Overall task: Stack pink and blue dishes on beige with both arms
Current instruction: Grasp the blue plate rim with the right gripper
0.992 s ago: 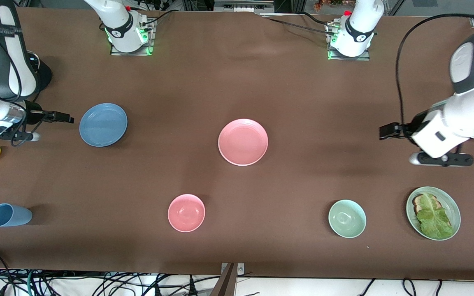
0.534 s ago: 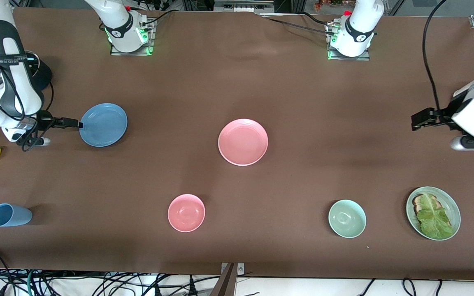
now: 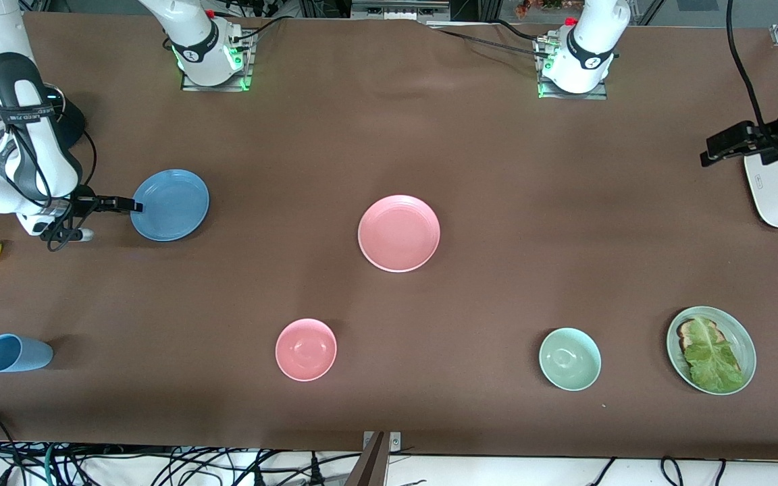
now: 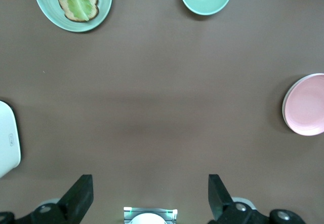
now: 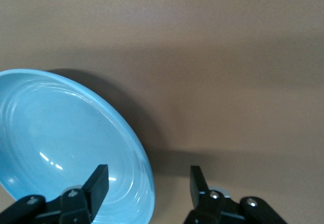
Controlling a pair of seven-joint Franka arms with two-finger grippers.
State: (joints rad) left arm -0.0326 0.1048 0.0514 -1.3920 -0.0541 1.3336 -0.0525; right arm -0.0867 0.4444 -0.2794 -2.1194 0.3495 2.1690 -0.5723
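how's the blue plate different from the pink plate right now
The blue plate lies toward the right arm's end of the table; the pink plate lies mid-table, a little nearer the front camera. The right gripper has its fingers astride the blue plate's rim, not yet shut; no gripper is near the pink plate, and the left gripper waits open. Both are wide, shallow, empty, flat on the table and look the same size.

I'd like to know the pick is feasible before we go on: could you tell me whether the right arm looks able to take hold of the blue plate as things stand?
Probably yes. The right gripper is at the blue plate's rim, jaws straddling its edge, not yet gripping it.
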